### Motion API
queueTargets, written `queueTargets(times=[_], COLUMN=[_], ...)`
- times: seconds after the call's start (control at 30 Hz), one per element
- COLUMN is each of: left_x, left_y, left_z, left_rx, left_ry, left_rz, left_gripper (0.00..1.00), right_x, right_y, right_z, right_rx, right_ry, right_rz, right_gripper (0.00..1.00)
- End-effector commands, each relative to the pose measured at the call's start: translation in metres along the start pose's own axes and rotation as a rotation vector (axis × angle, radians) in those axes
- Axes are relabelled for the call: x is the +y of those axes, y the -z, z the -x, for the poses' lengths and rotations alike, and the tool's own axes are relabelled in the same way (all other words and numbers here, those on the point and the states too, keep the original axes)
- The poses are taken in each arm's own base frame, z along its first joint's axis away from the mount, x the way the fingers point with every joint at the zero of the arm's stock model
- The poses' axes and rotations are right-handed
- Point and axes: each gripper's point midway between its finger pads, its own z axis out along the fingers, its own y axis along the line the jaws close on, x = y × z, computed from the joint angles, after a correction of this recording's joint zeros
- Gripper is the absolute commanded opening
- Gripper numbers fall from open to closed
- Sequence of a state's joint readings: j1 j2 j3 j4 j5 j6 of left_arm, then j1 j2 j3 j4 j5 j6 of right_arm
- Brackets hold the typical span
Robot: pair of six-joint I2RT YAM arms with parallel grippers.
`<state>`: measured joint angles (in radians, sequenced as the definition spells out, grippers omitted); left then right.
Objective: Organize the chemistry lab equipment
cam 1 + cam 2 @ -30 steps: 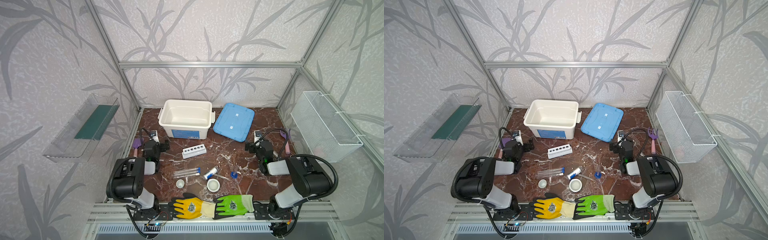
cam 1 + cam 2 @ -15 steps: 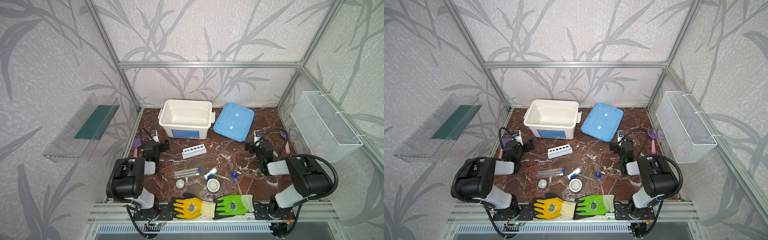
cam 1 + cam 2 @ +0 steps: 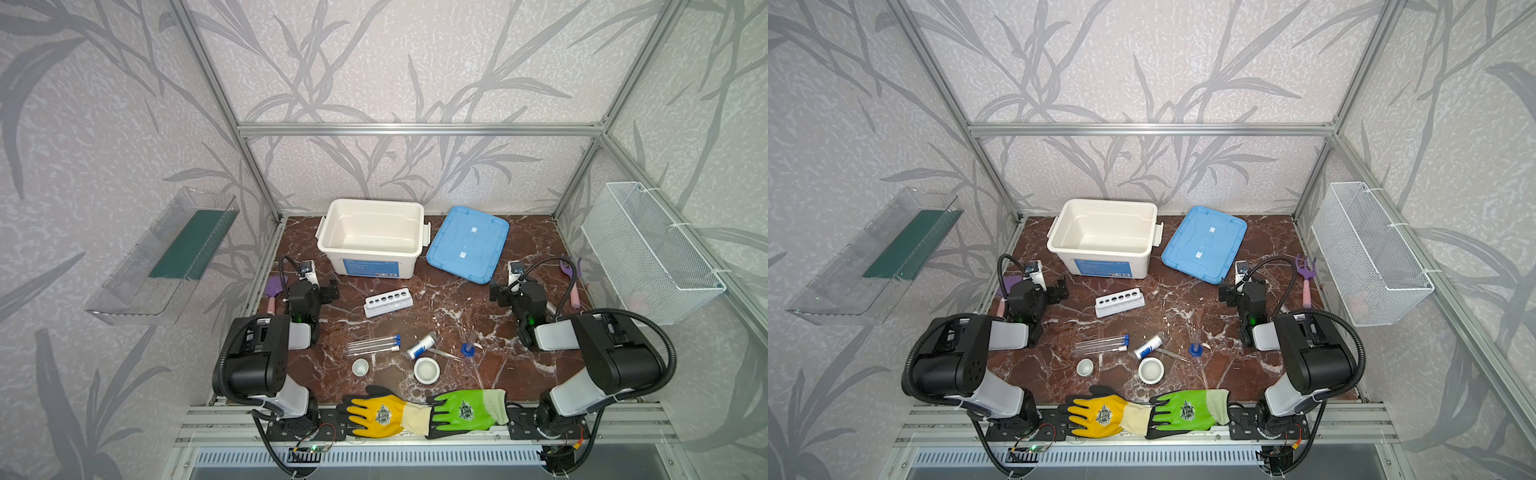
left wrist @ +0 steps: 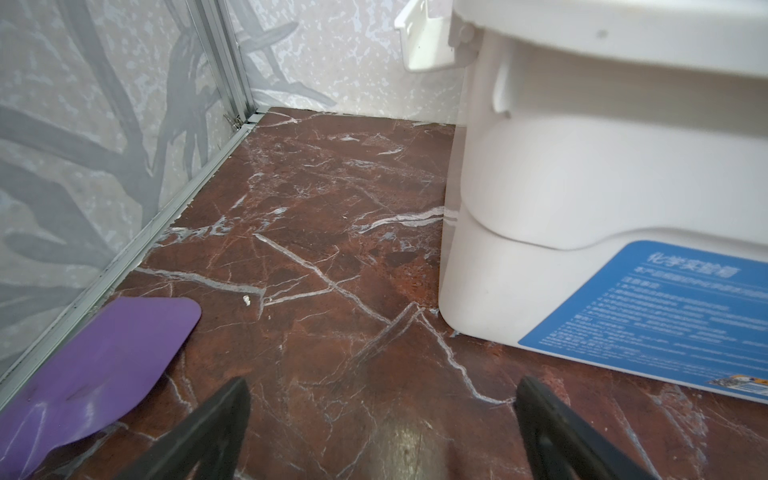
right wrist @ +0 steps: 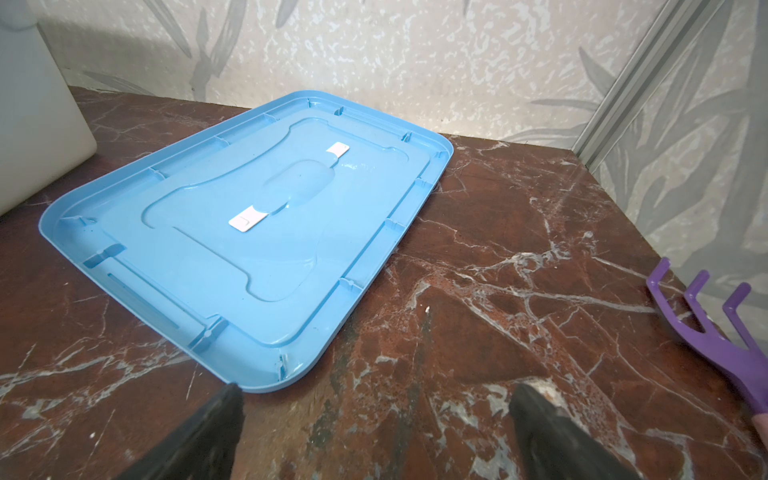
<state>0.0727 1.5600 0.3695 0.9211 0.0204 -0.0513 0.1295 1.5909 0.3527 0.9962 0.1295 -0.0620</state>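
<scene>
Both arms are folded low at the sides of the counter [image 3: 451,305], nothing held. Left hand [image 4: 380,388] is spread wide and empty, low over bare counter. Its wrist view shows a corner of the white bin [image 4: 582,187] ahead on one side and the purple trowel [image 4: 95,357] blade on the other. Right hand [image 5: 378,392] is also spread wide and empty, low over the counter. One fingertip is just beside the near edge of the blue lid [image 5: 249,232]; the purple rake [image 5: 706,332] lies off to the side by the wall.

Lab gear sits loose mid-counter, between the arms, untouched. The white six-hole rack [image 3: 388,302] is in front of the bin, holes up, slightly angled. Nearer the front, the test tubes [image 3: 374,345] lie flat side by side, caps pointing right, blue and white; exact count unclear. The blue-labelled vial [image 3: 420,346] lies on its side just right of the caps. The metal tweezers [image 3: 444,353] lie flat between the vial and the blue-based vessel [image 3: 468,349], which stands upright. The small dish [image 3: 360,367] sits in front of the tubes and the larger dish [image 3: 427,370] in front of the vial, both upright and apart.

The bin is open at the back, blue label facing front, with the lid flat on the counter to its right. The yellow glove [image 3: 376,415] and green glove [image 3: 465,411] lie touching on the front edge, fingers pointing left. A wire basket [image 3: 648,249] is on the right wall and a clear shelf [image 3: 166,257] on the left wall.
</scene>
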Motion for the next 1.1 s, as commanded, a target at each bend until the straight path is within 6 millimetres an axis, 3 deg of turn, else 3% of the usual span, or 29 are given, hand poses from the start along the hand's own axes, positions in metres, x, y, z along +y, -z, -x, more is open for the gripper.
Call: queueTargets(times=[0.0, 0.2, 0.4, 0.53, 0.63, 0.73, 0.83, 0.97, 1.07], left_x=[-0.001, 0.002, 0.012, 0.013, 0.0, -0.025, -0.049, -0.071, -0.09], left_y=[-0.002, 0.001, 0.026, 0.05, 0.072, 0.092, 0.106, 0.122, 0.131], left_z=[0.006, 0.01, 0.042, 0.086, 0.132, 0.174, 0.199, 0.213, 0.203], left_rx=[-0.022, -0.029, -0.069, -0.168, -0.255, -0.29, -0.251, -0.157, -0.054], left_ry=[-0.013, -0.007, 0.01, 0.036, 0.059, 0.041, -0.03, -0.108, -0.168], left_rz=[-0.003, 0.007, 0.076, 0.098, 0.032, -0.084, -0.17, -0.287, -0.406], left_gripper=[0.98, 0.96, 0.9, 0.89, 0.88, 0.86, 0.84, 0.82, 0.77], right_x=[-0.002, -0.006, -0.008, 0.003, 0.013, 0.023, 0.038, 0.066, 0.083], right_y=[-0.002, -0.002, 0.018, 0.035, 0.05, 0.063, 0.075, 0.089, 0.099], right_z=[0.007, 0.01, 0.044, 0.069, 0.084, 0.096, 0.106, 0.113, 0.117], right_rx=[-0.015, -0.014, -0.013, -0.05, -0.076, -0.078, -0.072, -0.042, -0.042], right_ry=[0.0, -0.01, 0.008, -0.013, -0.031, -0.028, -0.032, -0.066, -0.078], right_rz=[-0.003, -0.01, -0.024, 0.018, 0.055, 0.089, 0.148, 0.28, 0.354], right_gripper=[1.0, 0.91, 0.87, 0.87, 0.87, 0.87, 0.87, 0.87, 0.87])
